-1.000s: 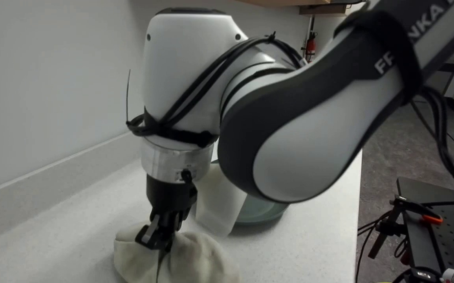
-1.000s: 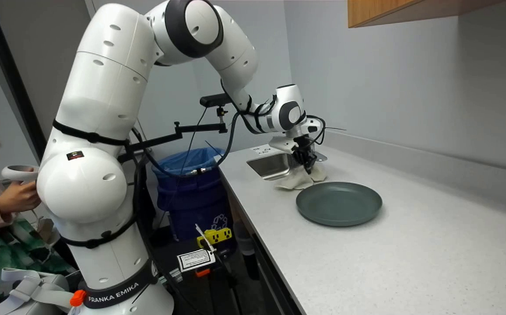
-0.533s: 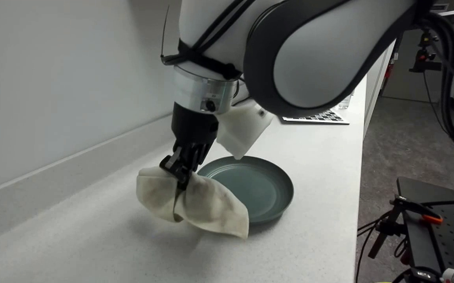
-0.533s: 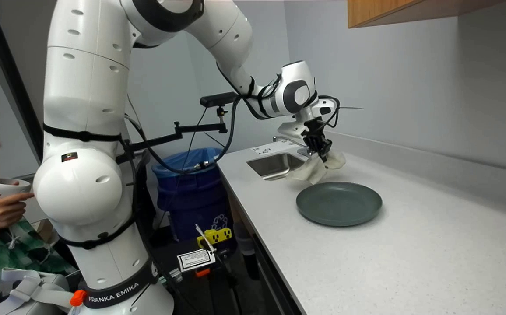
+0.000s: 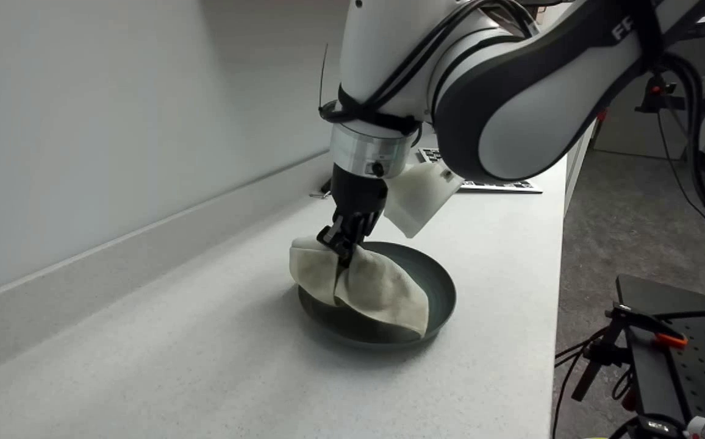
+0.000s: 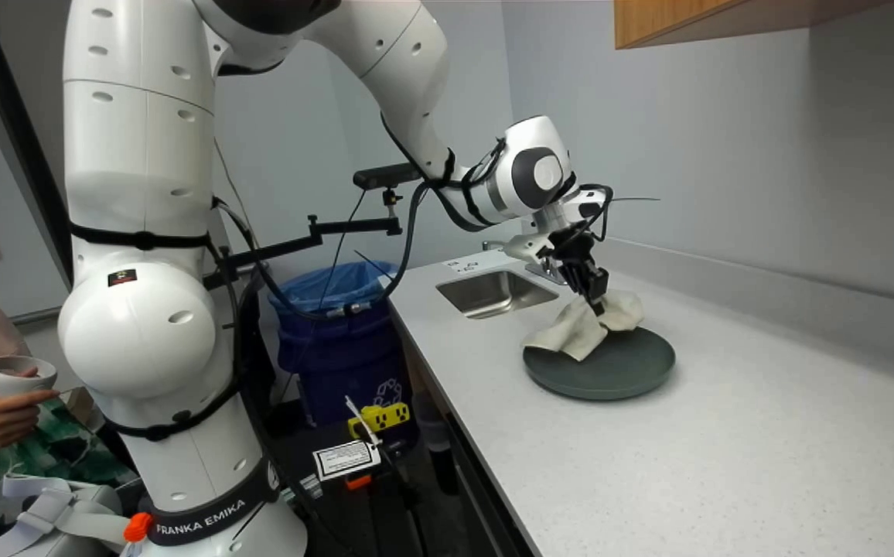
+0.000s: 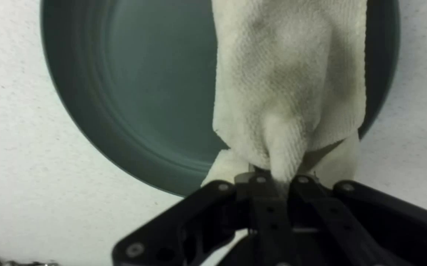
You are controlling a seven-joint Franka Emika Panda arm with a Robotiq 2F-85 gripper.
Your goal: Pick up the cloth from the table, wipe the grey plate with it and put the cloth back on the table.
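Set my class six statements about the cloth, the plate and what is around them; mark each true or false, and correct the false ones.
1. The robot's hand is clamped on the cloth. True.
2. The plate rests on the counter. True.
3. The cloth hides the whole plate. False: in the wrist view, much of the plate is uncovered.
4. The cloth is bright red. False: it is cream, with darker patches.
5. In an exterior view, a sink is set into the counter. True.
6. The plate sits inside the sink. False: it lies outside the sink, on the counter.
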